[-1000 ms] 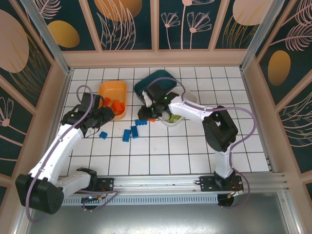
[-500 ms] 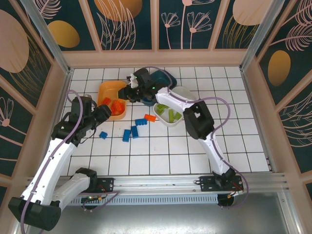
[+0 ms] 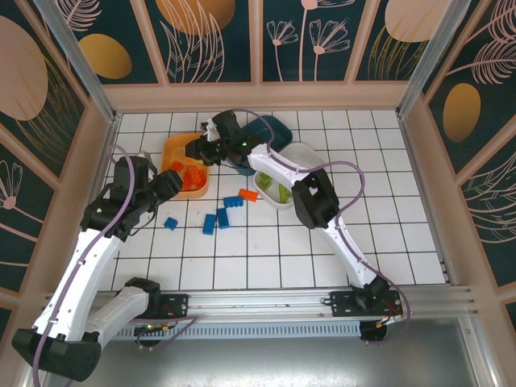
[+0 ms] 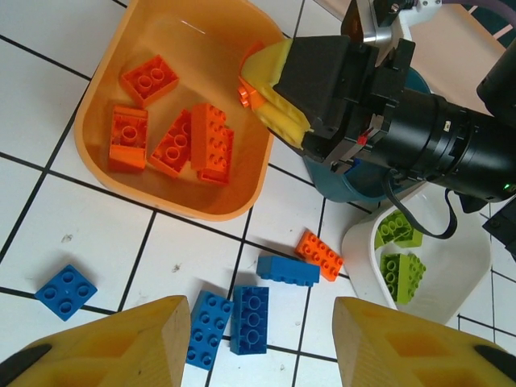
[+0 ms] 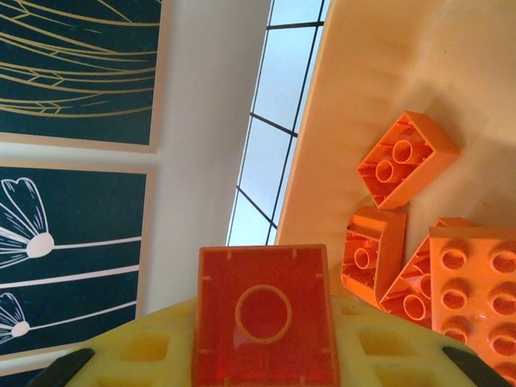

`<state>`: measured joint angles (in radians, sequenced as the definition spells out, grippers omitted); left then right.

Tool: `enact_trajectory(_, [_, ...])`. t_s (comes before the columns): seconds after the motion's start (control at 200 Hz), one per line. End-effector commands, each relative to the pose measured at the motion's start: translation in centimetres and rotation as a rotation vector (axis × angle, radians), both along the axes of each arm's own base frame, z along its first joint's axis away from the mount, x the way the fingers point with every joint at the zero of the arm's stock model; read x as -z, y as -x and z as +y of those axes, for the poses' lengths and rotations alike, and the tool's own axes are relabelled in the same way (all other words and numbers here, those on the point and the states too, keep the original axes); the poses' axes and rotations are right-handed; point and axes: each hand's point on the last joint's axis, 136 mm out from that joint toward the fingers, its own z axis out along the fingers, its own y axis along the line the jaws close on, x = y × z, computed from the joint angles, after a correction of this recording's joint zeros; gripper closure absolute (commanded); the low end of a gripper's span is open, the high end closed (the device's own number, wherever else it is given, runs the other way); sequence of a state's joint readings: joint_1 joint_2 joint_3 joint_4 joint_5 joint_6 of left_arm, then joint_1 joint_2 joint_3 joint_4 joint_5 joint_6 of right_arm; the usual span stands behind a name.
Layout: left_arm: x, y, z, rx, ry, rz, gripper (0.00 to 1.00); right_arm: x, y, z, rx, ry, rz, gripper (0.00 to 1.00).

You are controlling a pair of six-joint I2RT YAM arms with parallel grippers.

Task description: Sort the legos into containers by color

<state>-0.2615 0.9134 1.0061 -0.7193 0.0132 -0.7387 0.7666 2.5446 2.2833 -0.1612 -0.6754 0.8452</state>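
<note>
Orange-red brick [image 5: 264, 314], clamped between the yellow fingers of the right pincer [image 4: 256, 85] and seen from its hollow underside in the right wrist view. The brick hangs over the inside of the orange tray [image 4: 173, 211], at the corner nearest the teal tray [image 4: 355, 173]. The tray's hollow, with several orange-red bricks lying in it, is beneath the held brick. Release looks safe as the brick is over the hollow, so no shift inward seems called for. The left pincer [image 4: 260, 330] hovers with fingers wide apart and nothing between them, above blue bricks [image 4: 250, 318] on the counter near the tray.
</note>
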Motion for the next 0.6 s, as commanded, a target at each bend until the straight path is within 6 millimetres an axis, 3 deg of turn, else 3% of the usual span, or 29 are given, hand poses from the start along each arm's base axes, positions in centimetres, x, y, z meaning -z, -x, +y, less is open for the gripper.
enact_trajectory(0.0, [-0.5, 0.1, 0.47, 0.0, -0.028, -0.01, 0.5, -0.18, 0.07, 0.69, -0.009, -0.018, -0.005, 0.7])
enact_trajectory(0.25, [-0.61, 0.3, 0.61, 0.001, -0.037, -0.017, 0.5, 0.11, -0.25, 0.59, 0.009, -0.006, -0.006, 0.63])
enact_trajectory(0.596, [-0.35, 0.72, 0.95, -0.003, -0.052, -0.011, 0.5, 0.22, -0.68, 0.51, 0.027, 0.021, -0.01, 0.43])
